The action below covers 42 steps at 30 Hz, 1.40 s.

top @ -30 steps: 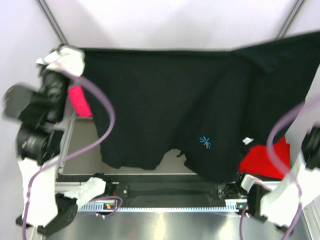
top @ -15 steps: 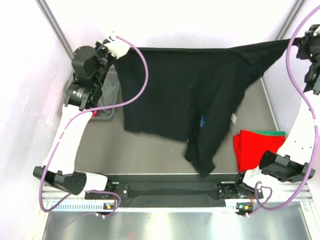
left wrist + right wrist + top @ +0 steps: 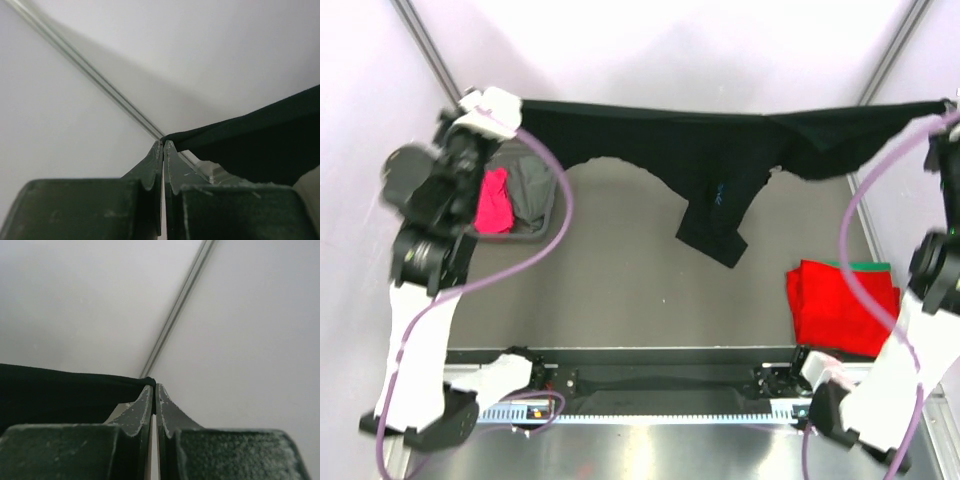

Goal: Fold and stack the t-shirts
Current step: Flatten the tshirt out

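Observation:
The large black t-shirt (image 3: 720, 150) hangs stretched in the air across the back of the table, its body drooping in the middle with the tiny blue mark showing. My left gripper (image 3: 505, 103) is shut on its left corner; in the left wrist view the cloth (image 3: 250, 145) runs off to the right from the closed tips (image 3: 163, 143). My right gripper (image 3: 948, 110) is shut on its right corner; in the right wrist view the cloth (image 3: 65, 390) runs left from the closed tips (image 3: 154, 386). A folded red shirt (image 3: 840, 305) lies on a green one (image 3: 865, 266) at the right.
A translucent grey tub (image 3: 542, 222) at the back left holds a pink shirt (image 3: 492, 200) and a grey shirt (image 3: 528, 185). Metal frame posts rise at the back corners. The arm bases and a black rail (image 3: 660, 380) line the near edge.
Both arms have come down and moved a little closer together. The black shirt has gone from a broad hanging sheet to a narrow taut band with a small drooping part.

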Available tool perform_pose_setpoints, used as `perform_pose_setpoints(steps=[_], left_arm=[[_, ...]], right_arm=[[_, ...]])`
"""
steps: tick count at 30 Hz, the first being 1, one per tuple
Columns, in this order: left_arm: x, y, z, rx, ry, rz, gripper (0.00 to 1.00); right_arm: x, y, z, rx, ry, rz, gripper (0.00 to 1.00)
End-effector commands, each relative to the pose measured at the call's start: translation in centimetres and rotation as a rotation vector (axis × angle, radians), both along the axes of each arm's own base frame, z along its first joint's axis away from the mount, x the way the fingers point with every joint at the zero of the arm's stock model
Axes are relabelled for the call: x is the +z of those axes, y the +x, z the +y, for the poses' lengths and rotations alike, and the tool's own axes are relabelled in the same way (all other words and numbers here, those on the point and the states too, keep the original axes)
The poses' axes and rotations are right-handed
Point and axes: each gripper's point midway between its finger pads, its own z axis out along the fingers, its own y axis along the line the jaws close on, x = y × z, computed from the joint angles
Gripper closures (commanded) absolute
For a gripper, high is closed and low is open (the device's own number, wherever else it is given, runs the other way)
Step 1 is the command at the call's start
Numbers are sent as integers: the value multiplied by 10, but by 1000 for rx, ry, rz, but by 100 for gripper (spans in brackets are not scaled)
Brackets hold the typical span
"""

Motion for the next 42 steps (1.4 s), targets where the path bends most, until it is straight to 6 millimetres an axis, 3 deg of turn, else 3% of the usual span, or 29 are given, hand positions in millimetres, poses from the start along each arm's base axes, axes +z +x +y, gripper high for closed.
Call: perform_pose_setpoints(steps=[1, 4, 6, 9, 10, 13, 15, 17, 18, 20, 21, 22, 23, 26, 27, 29, 30, 31, 32, 33, 34, 35, 36, 38, 39, 40, 41, 42], left_arm=[[21, -44, 28, 76, -67, -90, 100], [36, -74, 36, 79, -70, -147, 100], [53, -87, 41, 91, -64, -194, 100], [70, -88, 44, 115, -45, -217, 100], [83, -94, 47, 123, -51, -250, 100], [91, -72, 50, 178, -56, -260, 100], [89, -58, 54, 233, -36, -247, 100], [81, -31, 52, 263, -17, -218, 100], [74, -20, 49, 265, -12, -199, 100], [54, 11, 40, 253, 2, -140, 100], [38, 27, 34, 234, -15, -102, 100], [21, 46, 28, 223, -15, -56, 100], [-4, 63, 20, 194, -35, 3, 100], [-57, 95, 2, 129, -81, 120, 100], [-91, 108, -5, 115, -71, 184, 100], [-134, 130, -14, 99, -54, 273, 100], [-161, 141, -16, 106, -37, 311, 100], [-191, 159, -17, 125, -13, 360, 100], [-207, 169, -15, 141, 40, 378, 100], [-232, 173, -19, 175, 87, 409, 100], [-218, 185, -27, 172, 101, 289, 100], [-223, 190, -28, 229, 213, 277, 100], [-231, 195, -49, 222, 272, 271, 100], [-254, 213, -69, 196, 328, 274, 100], [-252, 220, -80, 172, 318, 275, 100], [-275, 230, -88, 153, 331, 327, 100], [-275, 237, -95, 136, 305, 340, 100], [-296, 248, -98, 134, 311, 373, 100]], right_arm=[[27, -53, 1, -126, -85, -120, 100], [45, -89, 15, -150, -111, -197, 100], [58, -102, 18, -166, -126, -231, 100], [80, -112, 20, -178, -136, -264, 100], [88, -109, 18, -182, -135, -269, 100], [98, -92, 8, -187, -120, -270, 100], [98, -72, -2, -188, -105, -250, 100], [95, -53, -11, -187, -107, -232, 100], [82, -30, -23, -188, -97, -185, 100], [69, -5, -33, -182, -102, -151, 100], [42, 23, -47, -180, -88, -74, 100], [30, 37, -51, -165, -84, -46, 100], [-9, 63, -61, -147, -64, 48, 100], [-57, 91, -68, -108, -57, 108, 100], [-98, 103, -74, -105, -41, 176, 100], [-118, 118, -81, -101, -77, 177, 100], [-154, 134, -87, -90, -58, 244, 100], [-166, 144, -92, -91, -60, 259, 100], [-182, 155, -94, -84, -66, 292, 100], [-212, 174, -102, -80, -49, 359, 100], [-226, 184, -108, -91, -47, 384, 100], [-237, 196, -108, -88, -54, 407, 100], [-259, 213, -114, -88, -46, 449, 100], [-274, 230, -112, -96, -43, 471, 100], [-284, 240, -113, -95, -39, 480, 100], [-288, 245, -112, -106, -38, 483, 100], [-292, 251, -105, -98, -33, 483, 100], [-299, 256, -103, -95, -30, 487, 100]])
